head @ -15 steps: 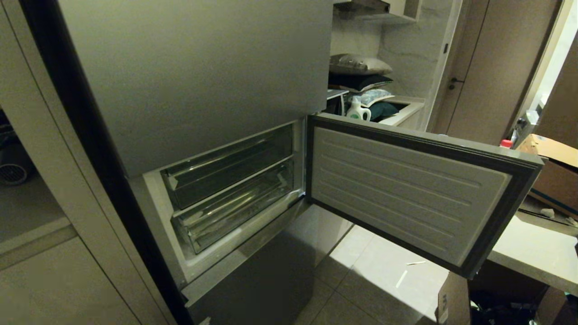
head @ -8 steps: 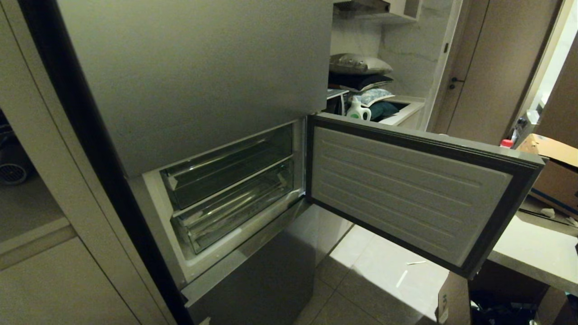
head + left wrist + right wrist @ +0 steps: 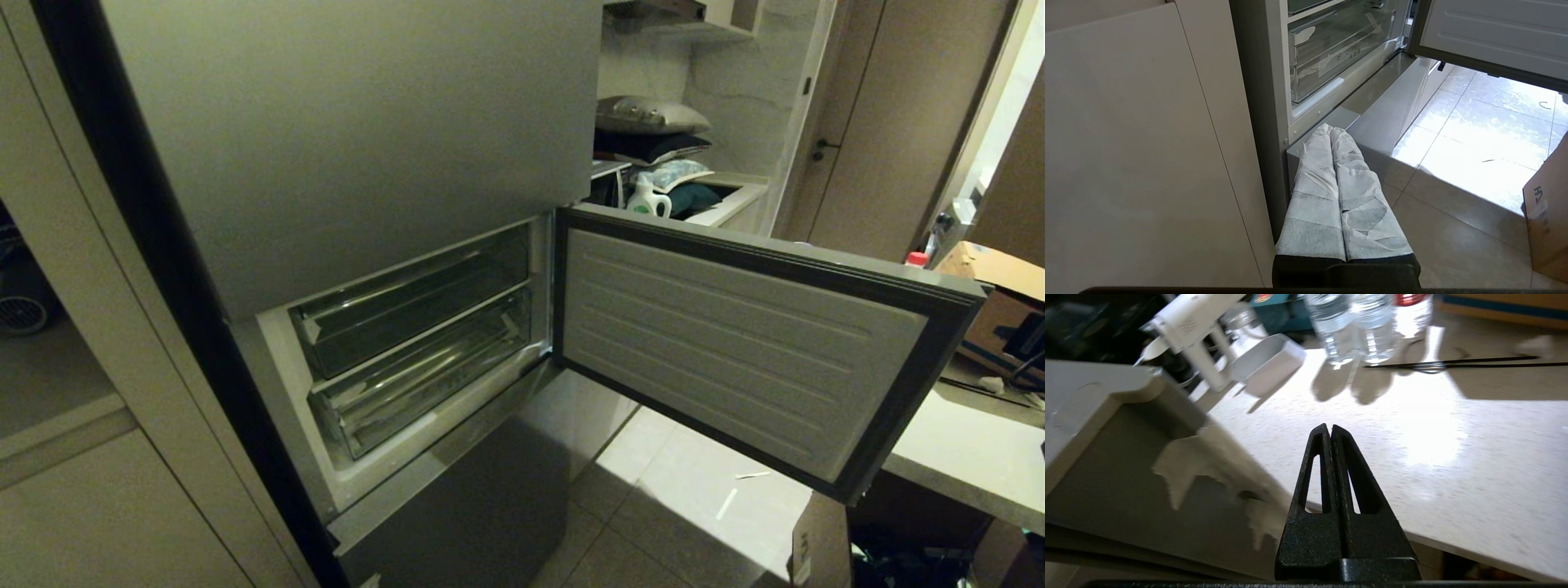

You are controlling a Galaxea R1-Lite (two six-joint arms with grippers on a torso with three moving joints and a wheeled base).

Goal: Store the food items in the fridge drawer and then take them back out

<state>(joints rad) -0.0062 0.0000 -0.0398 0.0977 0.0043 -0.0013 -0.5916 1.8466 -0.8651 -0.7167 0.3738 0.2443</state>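
A kitchen with pale floor tiles (image 3: 653,490): the grey fridge (image 3: 351,122) stands at left, one lower door (image 3: 751,343) swung open to the right. Inside sit two clear bins, the fridge drawer (image 3: 416,384) the lower, pushed in under the upper compartment (image 3: 408,306). Neither potato nor pepper shows. The left gripper (image 3: 1331,132), cloth-wrapped fingers pressed together and empty, hangs low near the fridge's bottom panel. The right gripper (image 3: 1329,430), clenched on nothing, hovers over a counter (image 3: 1412,437) bearing three water bottles (image 3: 1367,322).

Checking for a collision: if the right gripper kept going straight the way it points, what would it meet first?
Probably the pale countertop; the shut right gripper points across it toward the water bottles beyond, though depth is unclear.
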